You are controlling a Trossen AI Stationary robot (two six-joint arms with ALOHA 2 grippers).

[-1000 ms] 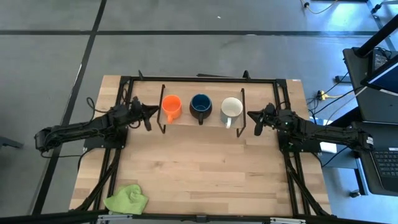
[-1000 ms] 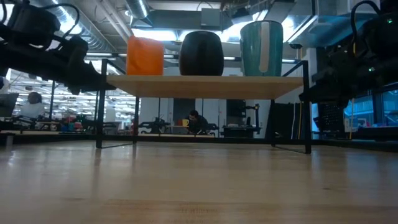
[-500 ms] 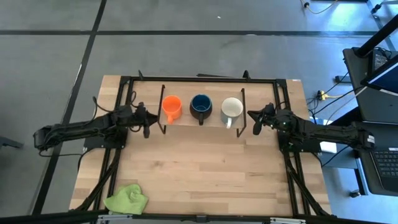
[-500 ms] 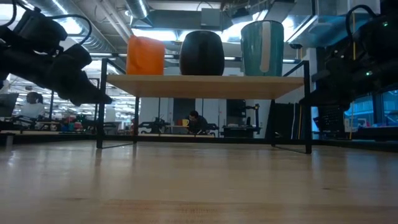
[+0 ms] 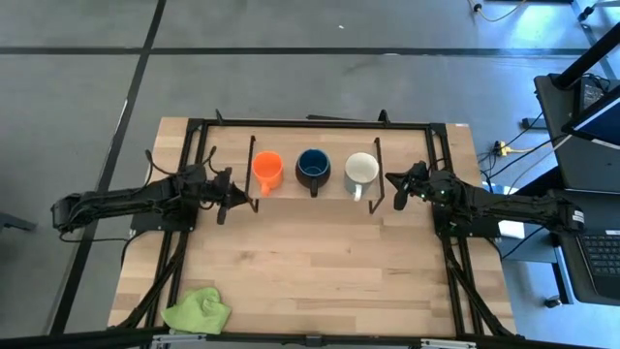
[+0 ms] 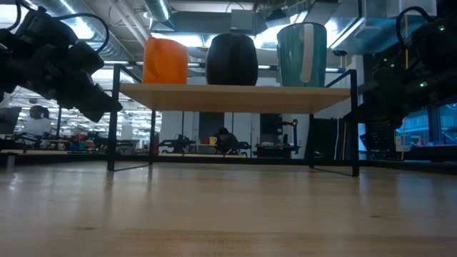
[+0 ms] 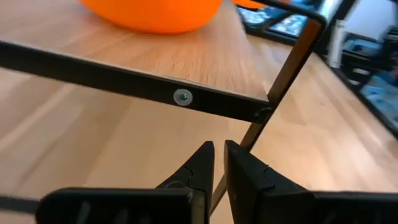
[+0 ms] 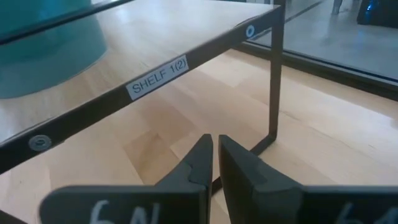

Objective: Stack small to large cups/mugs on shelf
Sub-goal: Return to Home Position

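Near the front left corner of the bench [image 5: 320, 262] lies a green cloth [image 5: 199, 310], well apart from everything else. Farther back, the left arm reaches in from the left edge. Its left pincer [image 5: 228, 194] hangs just beside the left end of the shelf [image 6: 235, 98], its tip against the front leg there. Its fingers [image 7: 202, 165] are drawn together with only a thin slit between them, and they grip nothing. From that arm's wrist camera the pincer sits lower than the shelf board and close to a black wire leg. The orange mug [image 5: 266, 169] stands on the board above and beyond it. That orange mug is the leftmost of three standing upright in a row on the shelf. Next to it, in the middle, stands the dark blue mug [image 5: 313, 166], and next to that, at the right end, the larger white mug [image 5: 360, 171]. The three stand near each other without touching. Just past the shelf's right end hangs the right pincer [image 5: 392, 184], pointing toward the white mug but apart from it. Its fingers [image 8: 199, 158] are likewise closed on nothing and sit below the board's edge. That edge carries a small label reading "SHELF 1(2)" [image 8: 159, 77].
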